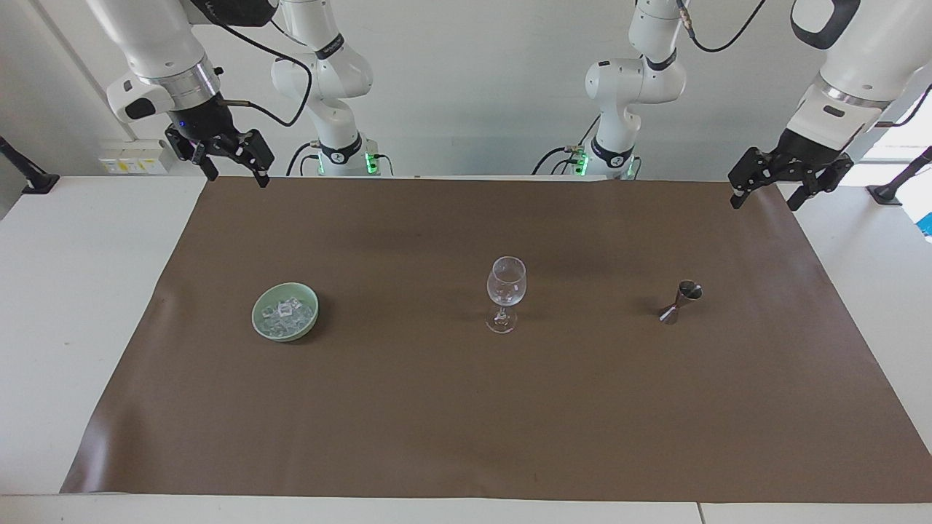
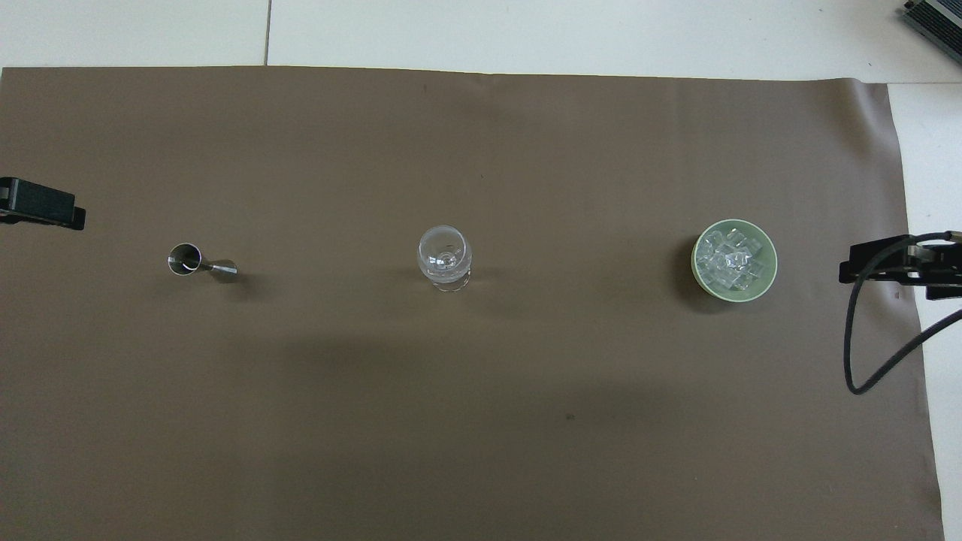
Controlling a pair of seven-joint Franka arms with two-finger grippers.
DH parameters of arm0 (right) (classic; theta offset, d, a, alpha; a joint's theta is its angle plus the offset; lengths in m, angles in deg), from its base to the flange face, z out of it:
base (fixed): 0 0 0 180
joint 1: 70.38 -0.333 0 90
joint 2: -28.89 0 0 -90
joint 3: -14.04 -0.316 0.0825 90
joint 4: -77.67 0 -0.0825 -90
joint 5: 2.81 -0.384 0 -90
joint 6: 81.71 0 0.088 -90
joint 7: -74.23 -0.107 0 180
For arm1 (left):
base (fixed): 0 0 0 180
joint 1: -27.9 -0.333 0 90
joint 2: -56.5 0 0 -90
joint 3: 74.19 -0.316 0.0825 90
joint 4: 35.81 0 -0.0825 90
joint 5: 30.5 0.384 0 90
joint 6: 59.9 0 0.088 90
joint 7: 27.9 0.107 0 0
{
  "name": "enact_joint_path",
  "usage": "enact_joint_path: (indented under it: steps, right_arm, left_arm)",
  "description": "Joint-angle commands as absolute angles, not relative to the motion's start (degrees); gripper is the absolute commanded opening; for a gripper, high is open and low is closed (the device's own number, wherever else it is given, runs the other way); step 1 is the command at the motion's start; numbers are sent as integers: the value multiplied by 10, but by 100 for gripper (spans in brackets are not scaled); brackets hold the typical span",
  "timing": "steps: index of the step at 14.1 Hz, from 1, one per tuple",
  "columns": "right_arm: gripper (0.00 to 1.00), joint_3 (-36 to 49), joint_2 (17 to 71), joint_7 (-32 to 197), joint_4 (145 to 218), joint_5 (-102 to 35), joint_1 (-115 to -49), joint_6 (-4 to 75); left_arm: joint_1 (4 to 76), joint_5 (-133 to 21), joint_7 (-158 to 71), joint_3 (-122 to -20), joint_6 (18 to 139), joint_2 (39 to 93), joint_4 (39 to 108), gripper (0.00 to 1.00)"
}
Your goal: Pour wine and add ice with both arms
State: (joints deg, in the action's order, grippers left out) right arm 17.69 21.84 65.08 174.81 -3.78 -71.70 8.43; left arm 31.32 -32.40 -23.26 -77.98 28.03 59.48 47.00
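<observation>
**Both grippers up and empty, glass and ice untouched**

Your left gripper (image 1: 766, 198) hangs in the air over the edge of the brown mat (image 1: 466, 407) at the left arm's end of the table, its fingers spread apart with nothing between them. Below it and toward the table's middle stands the metal jigger (image 1: 679, 303), upright on the mat and well apart from the fingers. In the overhead view only a black fingertip of this gripper (image 2: 41, 204) shows at the frame's edge.

Your right gripper (image 1: 234, 173) hangs over the mat's edge at the right arm's end, fingers also parted and holding nothing. The ice (image 1: 286, 314) lies heaped in the pale green bowl (image 1: 262, 327), which sits on the mat below that gripper and toward the middle, well clear of it.

Between bowl and jigger, the wine glass (image 1: 505, 291) stands upright, roughly midway between your two grippers and far from both.
</observation>
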Motion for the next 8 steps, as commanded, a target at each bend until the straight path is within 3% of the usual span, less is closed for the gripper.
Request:
enact_joint_path:
  steps: [1,8]
  right_arm:
    - [100,175,204,652,1763,-44,-713,88]
    - [100,175,204,653,1763,-44,-713,88]
  left_arm:
    - [295,-353,-240,-781,227,661,375,100]
    - [261,-481,-431,-801,234,701,371,100]
